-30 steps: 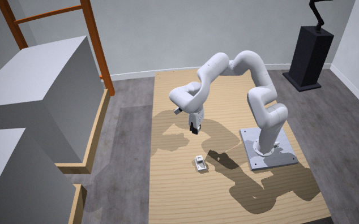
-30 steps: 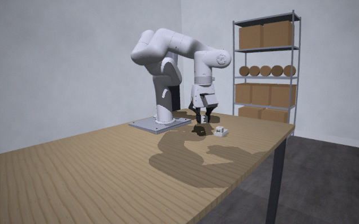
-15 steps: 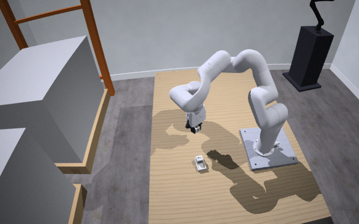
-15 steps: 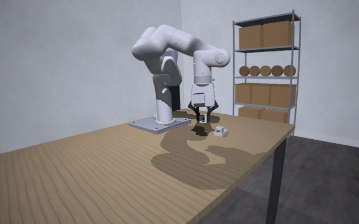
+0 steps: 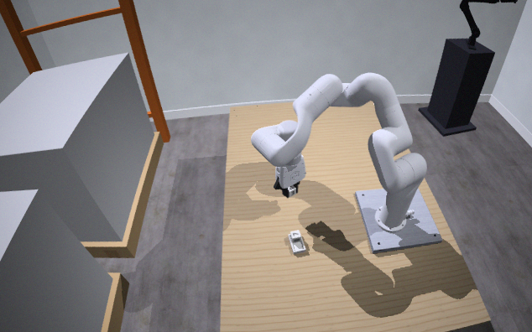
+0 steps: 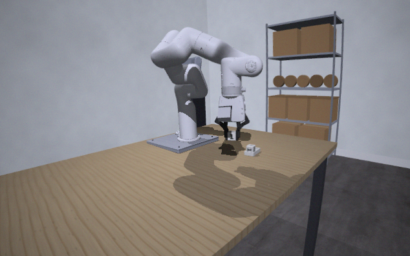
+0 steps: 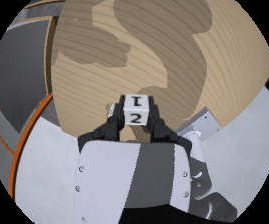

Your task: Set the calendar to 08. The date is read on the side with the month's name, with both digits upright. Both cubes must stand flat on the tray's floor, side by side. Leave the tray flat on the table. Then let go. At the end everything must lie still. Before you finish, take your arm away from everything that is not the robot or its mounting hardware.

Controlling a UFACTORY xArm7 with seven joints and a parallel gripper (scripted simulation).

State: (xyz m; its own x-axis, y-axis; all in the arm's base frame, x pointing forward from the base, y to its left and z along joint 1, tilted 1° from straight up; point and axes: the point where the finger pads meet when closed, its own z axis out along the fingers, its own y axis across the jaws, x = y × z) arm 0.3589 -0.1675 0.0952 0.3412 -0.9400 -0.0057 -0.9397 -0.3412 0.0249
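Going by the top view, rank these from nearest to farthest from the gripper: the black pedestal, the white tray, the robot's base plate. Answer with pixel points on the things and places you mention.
1. White tray [image 5: 299, 250] [image 6: 252, 154], on the table below the gripper [image 5: 288, 192] [image 6: 231, 136] [image 7: 136, 111] in the picture.
2. Base plate [image 5: 425, 236] [image 6: 168, 146] [image 7: 211, 120], to the picture's right.
3. Black pedestal [image 5: 453, 84], upper right, beyond the table.

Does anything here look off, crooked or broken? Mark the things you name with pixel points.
Nothing looks damaged or spilled. The calendar is just unfinished: one cube [image 5: 291, 192] [image 6: 232, 136] [image 7: 136, 110] hangs in the pincer [image 5: 290, 192] [image 6: 232, 136] [image 7: 136, 102], the other sits in the tray [image 5: 299, 251] [image 6: 252, 154].
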